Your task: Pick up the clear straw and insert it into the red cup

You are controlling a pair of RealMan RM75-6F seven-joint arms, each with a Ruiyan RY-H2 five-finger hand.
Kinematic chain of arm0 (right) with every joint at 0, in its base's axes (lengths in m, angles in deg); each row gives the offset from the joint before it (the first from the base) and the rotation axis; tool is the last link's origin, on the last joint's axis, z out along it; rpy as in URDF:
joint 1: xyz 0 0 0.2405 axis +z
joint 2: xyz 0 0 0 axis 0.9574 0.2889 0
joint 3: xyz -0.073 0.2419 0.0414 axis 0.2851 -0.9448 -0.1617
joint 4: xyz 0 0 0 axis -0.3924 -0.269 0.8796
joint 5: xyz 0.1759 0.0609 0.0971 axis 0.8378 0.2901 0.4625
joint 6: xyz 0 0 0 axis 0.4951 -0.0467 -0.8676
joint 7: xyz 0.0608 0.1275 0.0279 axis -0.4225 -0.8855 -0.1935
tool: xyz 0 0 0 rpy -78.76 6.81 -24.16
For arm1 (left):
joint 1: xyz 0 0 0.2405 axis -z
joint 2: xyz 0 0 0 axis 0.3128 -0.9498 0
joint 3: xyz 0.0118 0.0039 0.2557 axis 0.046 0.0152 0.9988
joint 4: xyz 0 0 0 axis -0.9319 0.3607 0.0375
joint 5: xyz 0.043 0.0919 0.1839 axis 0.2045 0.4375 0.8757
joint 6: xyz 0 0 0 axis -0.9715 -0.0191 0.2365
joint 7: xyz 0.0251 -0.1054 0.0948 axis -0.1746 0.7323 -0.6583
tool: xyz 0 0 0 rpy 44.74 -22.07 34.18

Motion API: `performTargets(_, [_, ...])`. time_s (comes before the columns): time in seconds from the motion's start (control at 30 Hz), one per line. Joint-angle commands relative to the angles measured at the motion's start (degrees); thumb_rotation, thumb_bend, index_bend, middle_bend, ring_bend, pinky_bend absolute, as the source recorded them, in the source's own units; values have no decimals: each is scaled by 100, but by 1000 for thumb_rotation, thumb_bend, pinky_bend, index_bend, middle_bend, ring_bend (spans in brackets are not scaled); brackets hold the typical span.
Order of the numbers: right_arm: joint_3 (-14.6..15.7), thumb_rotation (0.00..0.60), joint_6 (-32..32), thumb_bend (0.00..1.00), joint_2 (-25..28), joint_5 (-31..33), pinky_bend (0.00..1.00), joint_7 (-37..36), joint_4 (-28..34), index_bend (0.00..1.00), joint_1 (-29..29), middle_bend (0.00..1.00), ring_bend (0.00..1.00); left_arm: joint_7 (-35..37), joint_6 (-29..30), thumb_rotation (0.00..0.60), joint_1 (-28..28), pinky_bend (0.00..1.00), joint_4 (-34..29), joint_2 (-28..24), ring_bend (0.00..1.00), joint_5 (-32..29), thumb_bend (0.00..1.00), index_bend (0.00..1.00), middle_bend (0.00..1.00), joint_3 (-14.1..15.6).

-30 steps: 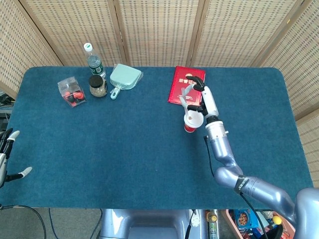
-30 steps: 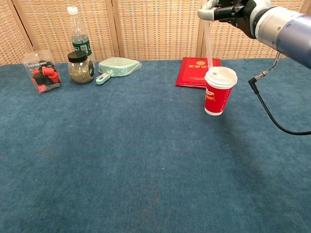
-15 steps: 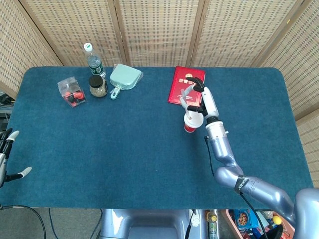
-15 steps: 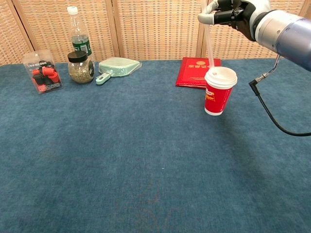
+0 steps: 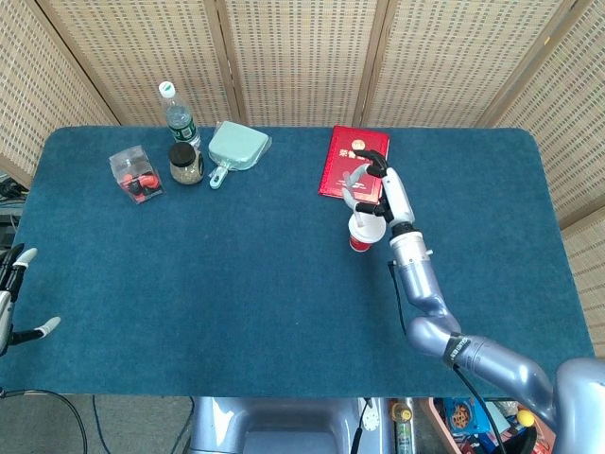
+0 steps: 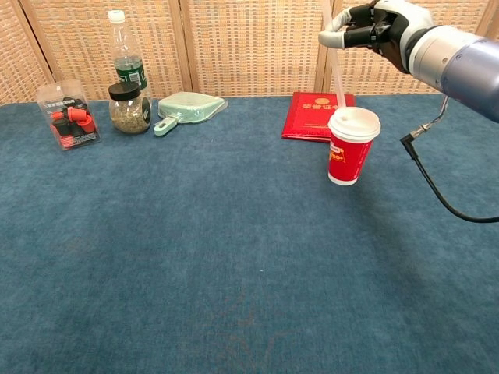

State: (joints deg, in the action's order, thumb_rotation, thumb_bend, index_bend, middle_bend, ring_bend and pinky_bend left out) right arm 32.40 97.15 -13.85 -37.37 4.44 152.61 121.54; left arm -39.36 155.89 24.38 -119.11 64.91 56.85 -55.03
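Note:
The red cup point(image 5: 360, 240) point(image 6: 348, 159) stands upright with a white lid point(image 6: 354, 122) right of the table's middle, just in front of a red booklet. My right hand point(image 5: 380, 185) point(image 6: 380, 26) hovers above the cup and pinches the clear straw point(image 6: 337, 75) point(image 5: 351, 195) near its top. The straw hangs almost upright, and its lower end meets the left part of the lid; I cannot tell whether it has gone in. My left hand point(image 5: 13, 295) hangs off the table's near left edge, holding nothing, fingers apart.
A red booklet point(image 5: 353, 162) point(image 6: 315, 115) lies behind the cup. At the back left stand a water bottle point(image 6: 126, 61), a lidded jar point(image 6: 129, 109), a clear box of red bits point(image 6: 68, 114) and a pale green scoop point(image 6: 189, 107). A black cable point(image 6: 437, 187) trails from my right forearm.
My right hand has come down a little over the cup with the straw, bringing its lower end onto the lid. The cup and my left hand have not moved.

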Motion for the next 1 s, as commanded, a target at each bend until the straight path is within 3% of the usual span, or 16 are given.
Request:
performTargets(0.03, [15,600,-15,483,-22,-26,0,-24,-53,709,-13,227,0,-10,-5,600,5,0,0,4,0,-3,74,0,0,0])
performTargets(0.73, [416,600,-58,483,-345,-583,0,-314,-800,710,-112,217,0,-46,-111,600,54,0,5,26,0,-13,74,0,0,23])
performTargets(1.0, [700,600,-110,483,-426,-977,0,-597,-1043,710,-196,206,0,-96,-133,600,68,0,6,44,0,-40,74,0,0,20])
